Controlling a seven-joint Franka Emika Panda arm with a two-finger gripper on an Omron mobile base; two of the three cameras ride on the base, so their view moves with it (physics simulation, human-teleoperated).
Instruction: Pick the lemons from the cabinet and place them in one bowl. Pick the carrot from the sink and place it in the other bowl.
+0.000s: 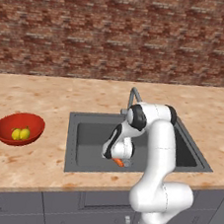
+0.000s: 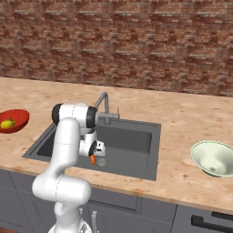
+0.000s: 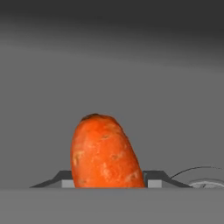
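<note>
Carrot [image 3: 105,151] sits clamped between the end effector [image 3: 107,178] tips down in the sink [image 1: 83,135], lemons [image 1: 21,133] already in the red bowl [image 1: 8,123], so next: lift clear, carry right to the pale bowl [image 2: 202,152] on the tabletop [image 2: 182,118].

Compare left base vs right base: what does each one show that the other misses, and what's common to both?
Left base alone: both lemons side by side in the red bowl, and that bowl whole. Right base alone: the pale bowl nearly whole, nothing seen inside, and the round drain beside the gripper. Both: the sink, the faucet, the brick wall, and the gripper low in the basin with the carrot between its fingers.
</note>
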